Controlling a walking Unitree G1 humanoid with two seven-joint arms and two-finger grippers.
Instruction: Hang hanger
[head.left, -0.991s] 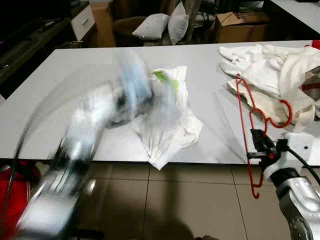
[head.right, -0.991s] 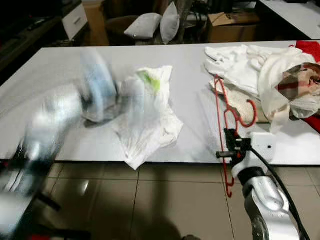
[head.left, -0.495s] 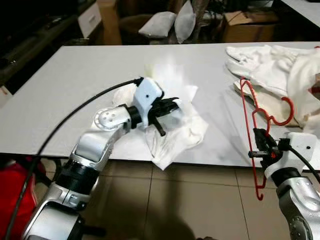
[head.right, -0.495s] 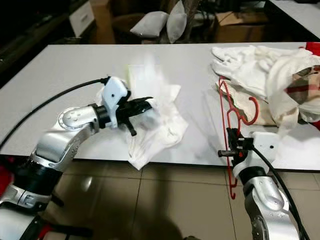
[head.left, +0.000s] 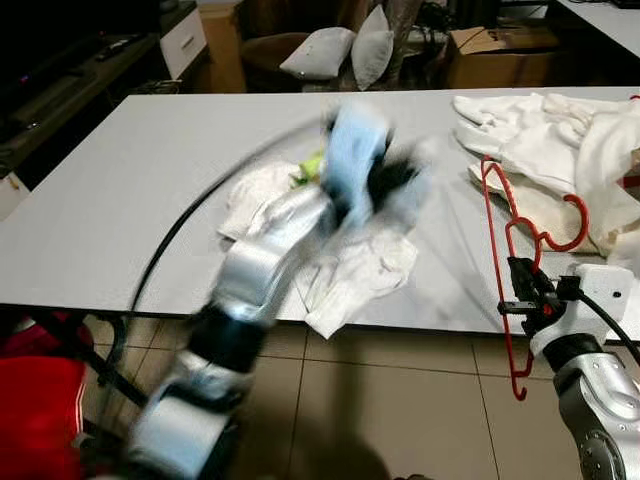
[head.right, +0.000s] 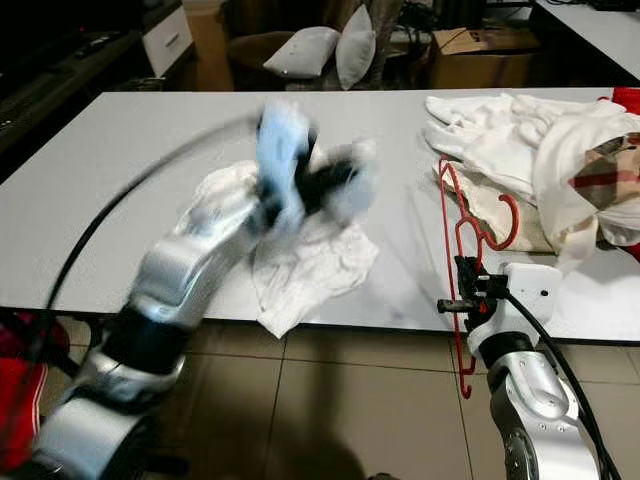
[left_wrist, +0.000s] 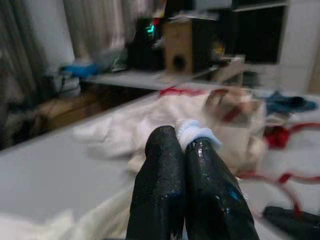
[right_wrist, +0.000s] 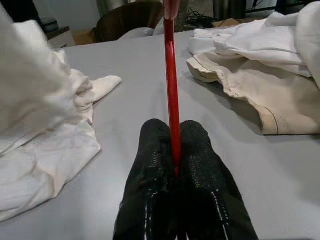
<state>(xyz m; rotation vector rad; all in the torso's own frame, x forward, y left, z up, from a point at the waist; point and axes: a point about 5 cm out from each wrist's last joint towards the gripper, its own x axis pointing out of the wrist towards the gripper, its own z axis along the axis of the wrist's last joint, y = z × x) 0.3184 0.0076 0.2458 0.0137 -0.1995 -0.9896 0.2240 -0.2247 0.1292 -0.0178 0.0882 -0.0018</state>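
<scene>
Left gripper (left_wrist: 187, 150), half a second ago low on the shirt (head.left: 350, 275), now swings up blurred, fingers closed on a white scrap. Right gripper (head.left: 518, 290) pinches the hanger (head.left: 512, 225), overhanging the bench (head.left: 120, 200) edge beside the shirt; likely dressing it next

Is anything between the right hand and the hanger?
No. The right hand is already shut on the red hanger at the table edge, nothing between them. No rail to hang it on is visible.
</scene>
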